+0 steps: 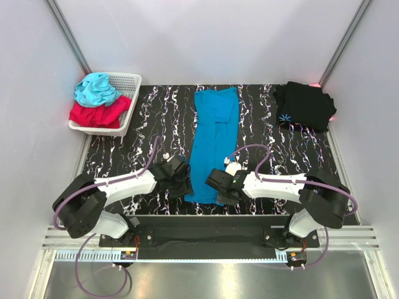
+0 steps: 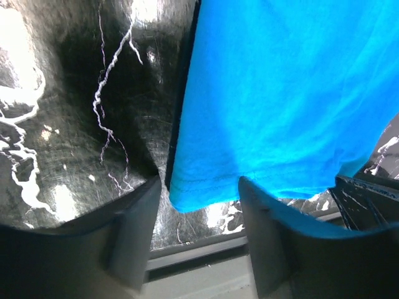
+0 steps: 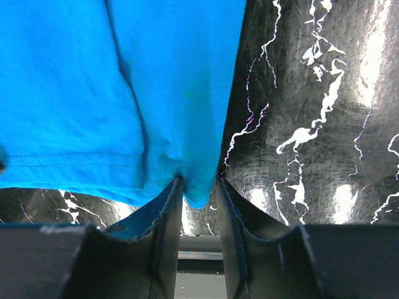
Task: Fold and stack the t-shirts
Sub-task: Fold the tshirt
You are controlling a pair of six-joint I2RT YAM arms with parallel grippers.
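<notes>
The blue t-shirt is plain, the black t-shirt bears a pale-blue starburst, the tabletop is black veined white.

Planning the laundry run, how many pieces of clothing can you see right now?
4: blue t-shirt mid-table, black t-shirt far right, aqua cloth and red cloth in the basket. More may hide underneath.

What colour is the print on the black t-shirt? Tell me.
Pale blue starburst print; clearest in the top external view.
</notes>
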